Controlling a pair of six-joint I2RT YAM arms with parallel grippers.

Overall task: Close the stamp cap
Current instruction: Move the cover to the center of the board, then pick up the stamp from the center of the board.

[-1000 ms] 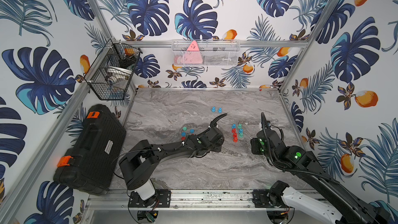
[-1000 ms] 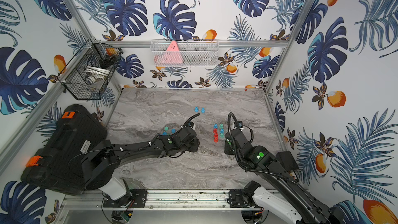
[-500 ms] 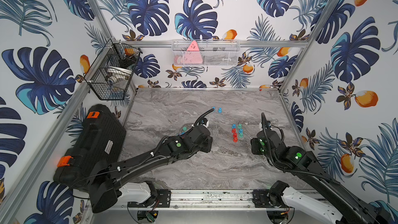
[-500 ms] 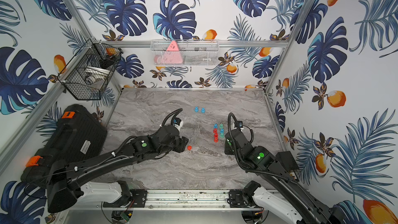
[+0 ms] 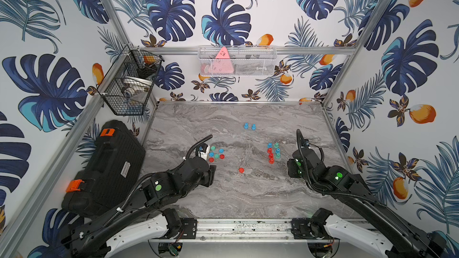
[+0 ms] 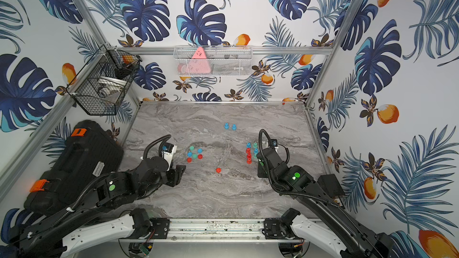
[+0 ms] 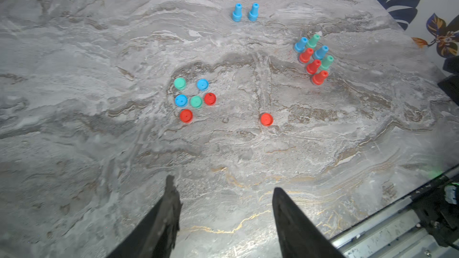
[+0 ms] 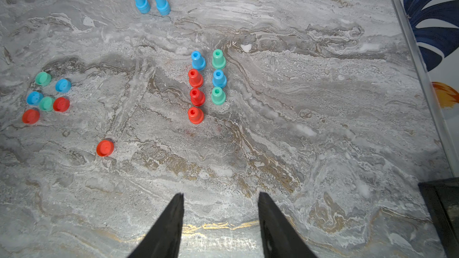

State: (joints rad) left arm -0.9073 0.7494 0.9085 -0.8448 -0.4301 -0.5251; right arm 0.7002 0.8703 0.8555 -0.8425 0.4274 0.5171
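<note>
A lone red cap lies flat on the marble table, between two groups. Left of it sit several loose caps in red, blue and green. To its right, several uncapped stamps stand upright in two rows. Two blue stamps stand together further back. My left gripper is open and empty, hovering near the front left, well short of the caps. Open and empty too, my right gripper hangs at the front right, short of the stamp rows.
A black case leans along the left wall beside my left arm. A black wire basket hangs on the left wall and a white mesh basket on the back wall. A metal rail runs along the table's front edge.
My left arm has drawn back from the table's middle toward the front left, and the lone red cap now lies uncovered there. The right arm has stayed put.
</note>
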